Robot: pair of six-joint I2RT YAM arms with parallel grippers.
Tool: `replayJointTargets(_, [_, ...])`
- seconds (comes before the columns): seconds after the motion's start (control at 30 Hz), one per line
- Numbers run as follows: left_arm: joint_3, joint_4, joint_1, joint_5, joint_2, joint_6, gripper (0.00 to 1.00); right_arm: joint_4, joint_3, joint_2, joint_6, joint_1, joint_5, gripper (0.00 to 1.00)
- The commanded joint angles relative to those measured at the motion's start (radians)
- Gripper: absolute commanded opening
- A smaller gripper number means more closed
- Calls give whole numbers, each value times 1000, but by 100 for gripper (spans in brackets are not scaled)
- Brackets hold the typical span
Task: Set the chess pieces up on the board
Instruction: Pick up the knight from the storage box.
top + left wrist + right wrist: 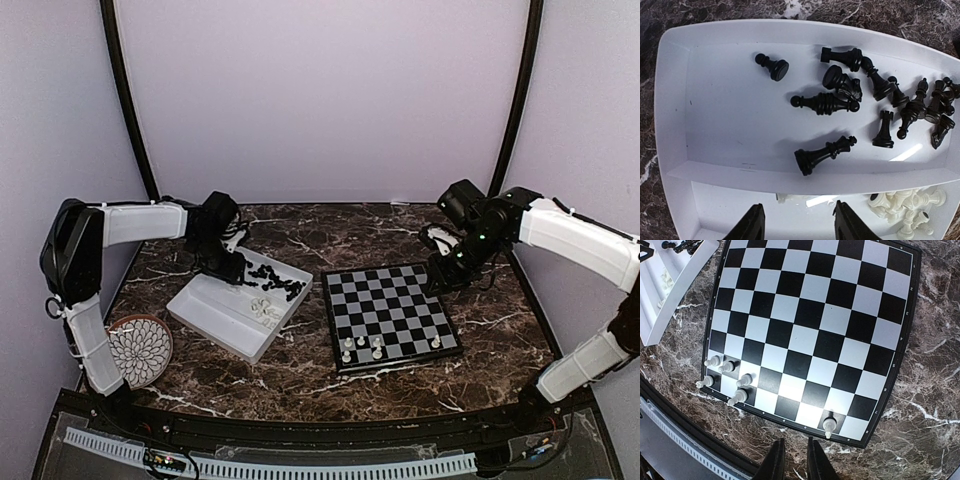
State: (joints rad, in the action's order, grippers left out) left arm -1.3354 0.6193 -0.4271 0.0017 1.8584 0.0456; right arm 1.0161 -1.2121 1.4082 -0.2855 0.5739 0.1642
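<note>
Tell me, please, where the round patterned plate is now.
In the top view, the round patterned plate lies at the near-left corner of the table, beside the left arm, left of the white tray.

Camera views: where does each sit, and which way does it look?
Top external: above, behind the arms, looking down at the table; both arms show.
Left wrist: on the left arm, looking down into the tray; its fingers show.
Right wrist: on the right arm, looking down at the board; its fingers show.
Shared: top and right wrist both show the board's white pieces.
</note>
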Motion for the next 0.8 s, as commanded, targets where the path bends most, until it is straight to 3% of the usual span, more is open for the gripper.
replayJointTargets(0.0, [-11, 13, 7, 52, 27, 14, 50, -16, -13, -1, -4, -2, 7, 18])
replayJointTargets(0.43, [83, -125, 19, 109, 28, 15, 52, -26, 3, -6, -14, -3, 16, 18])
replayJointTargets(0.77, [192, -153, 19, 225, -82, 6, 50, -49, 33, -16, -24, -3, 21, 18])
